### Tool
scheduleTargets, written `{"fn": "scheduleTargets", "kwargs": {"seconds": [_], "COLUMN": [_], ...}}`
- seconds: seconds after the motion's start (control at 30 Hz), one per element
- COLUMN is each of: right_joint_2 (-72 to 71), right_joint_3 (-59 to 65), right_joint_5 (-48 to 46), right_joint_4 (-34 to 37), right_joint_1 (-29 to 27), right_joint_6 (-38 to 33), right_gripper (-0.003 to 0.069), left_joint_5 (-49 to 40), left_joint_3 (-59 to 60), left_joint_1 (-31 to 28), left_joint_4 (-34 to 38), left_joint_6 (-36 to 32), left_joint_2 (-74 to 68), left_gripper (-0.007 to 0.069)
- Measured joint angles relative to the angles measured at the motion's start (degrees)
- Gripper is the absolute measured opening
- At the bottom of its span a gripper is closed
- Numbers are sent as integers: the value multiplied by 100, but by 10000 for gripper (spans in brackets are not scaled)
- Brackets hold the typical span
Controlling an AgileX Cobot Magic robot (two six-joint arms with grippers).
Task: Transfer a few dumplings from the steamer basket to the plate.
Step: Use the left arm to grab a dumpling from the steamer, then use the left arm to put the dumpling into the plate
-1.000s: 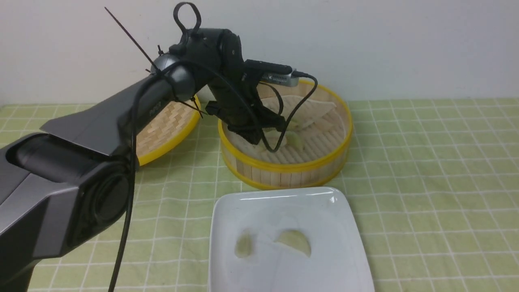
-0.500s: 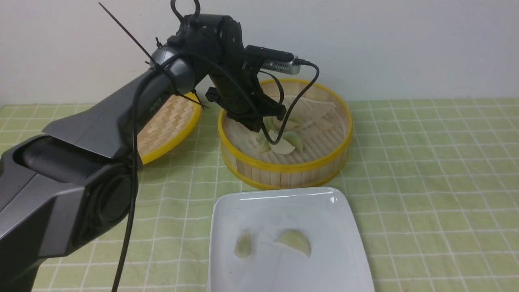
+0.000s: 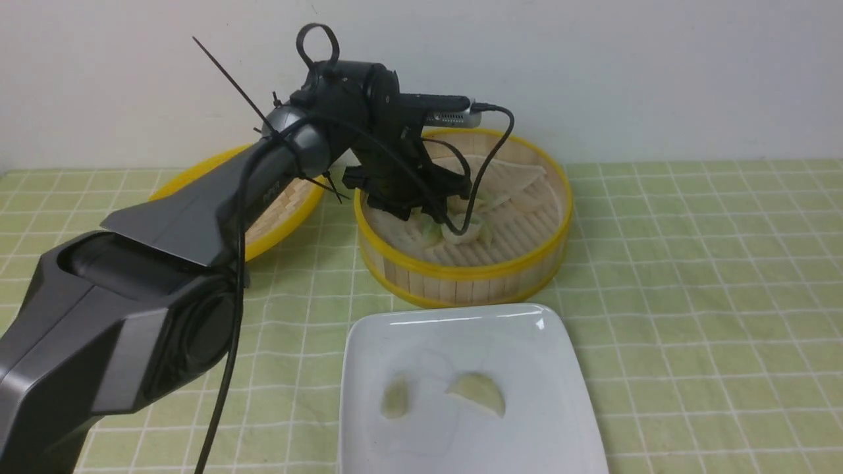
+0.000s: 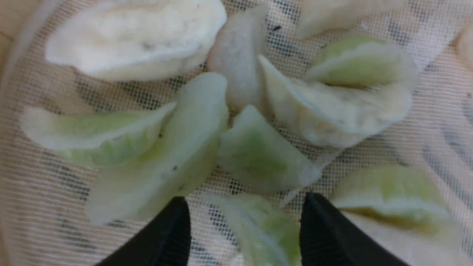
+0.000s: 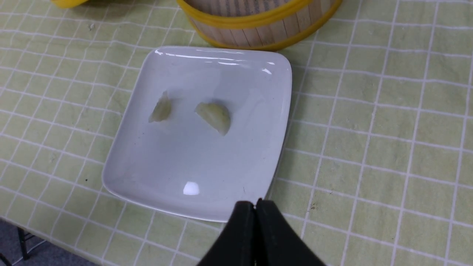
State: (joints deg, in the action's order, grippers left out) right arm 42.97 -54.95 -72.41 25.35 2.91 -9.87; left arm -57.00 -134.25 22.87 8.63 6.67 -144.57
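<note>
The steamer basket stands behind the white square plate. Several pale green-white dumplings lie on its mesh liner. My left gripper reaches down inside the basket. In the left wrist view it is open, and its black fingers stand on either side of one dumpling without closing on it. Two dumplings lie on the plate. My right gripper shows only in its wrist view, shut and empty, above the plate's near edge.
The shallow woven yellow-rimmed lid leans to the left of the basket, partly behind my left arm. A green checked cloth covers the table. The wall stands close behind the basket.
My left gripper lifted a little, then came back down among the dumplings in the basket, and the wrist turned more level. The plate and its two dumplings have not moved.
</note>
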Motion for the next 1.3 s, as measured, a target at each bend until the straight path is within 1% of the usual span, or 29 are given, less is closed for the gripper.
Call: {"fn": "scheduleTargets", "kwargs": {"seconds": [0.07,0.1,0.17,0.27,0.3,0.43,0.6,0.73,0.9,0.93,0.97,1.03,1.13,1.27,1.3], "right_joint_2": [0,0,0,0,0,0,0,0,0,0,0,0,0,0,0], "right_joint_3": [0,0,0,0,0,0,0,0,0,0,0,0,0,0,0], "right_joint_5": [0,0,0,0,0,0,0,0,-1,-6,-6,-11,-17,-17,-17], "right_joint_4": [0,0,0,0,0,4,4,4,11,11,11,11,11,22,22], "right_joint_1": [0,0,0,0,0,0,0,0,0,0,0,0,0,0,0], "right_joint_6": [0,0,0,0,0,0,0,0,-20,-20,-24,-24,-24,-26,-30], "right_gripper": [-14,-14,-14,-14,-14,-14,-14,-14,-14,-14,-14,-14,-14,-14,-14], "left_joint_5": [-11,-52,-129,-259,-297,-448,-1271,-1376,-1395,-1402,-1406,-1406,-1408,-1398,-1256], "left_joint_3": [0,-7,-14,-37,-43,-56,-271,-592,-501,-409,13,560,1824,3192,3572], "left_joint_1": [0,0,0,0,0,0,0,0,20,27,91,164,355,605,672], "left_joint_4": [13,47,67,124,124,111,-22,-50,23,44,61,89,148,160,162], "left_joint_6": [104,160,186,186,180,114,-32,-247,-373,-402,-472,-507,-540,-578,-584], "left_joint_2": [-18,-22,-22,-22,-22,6,259,743,1561,1688,2145,2479,3108,3450,3440], "left_gripper": [343,321,272,160,144,145,145,145,145,145,145,145,145,145,145]}}
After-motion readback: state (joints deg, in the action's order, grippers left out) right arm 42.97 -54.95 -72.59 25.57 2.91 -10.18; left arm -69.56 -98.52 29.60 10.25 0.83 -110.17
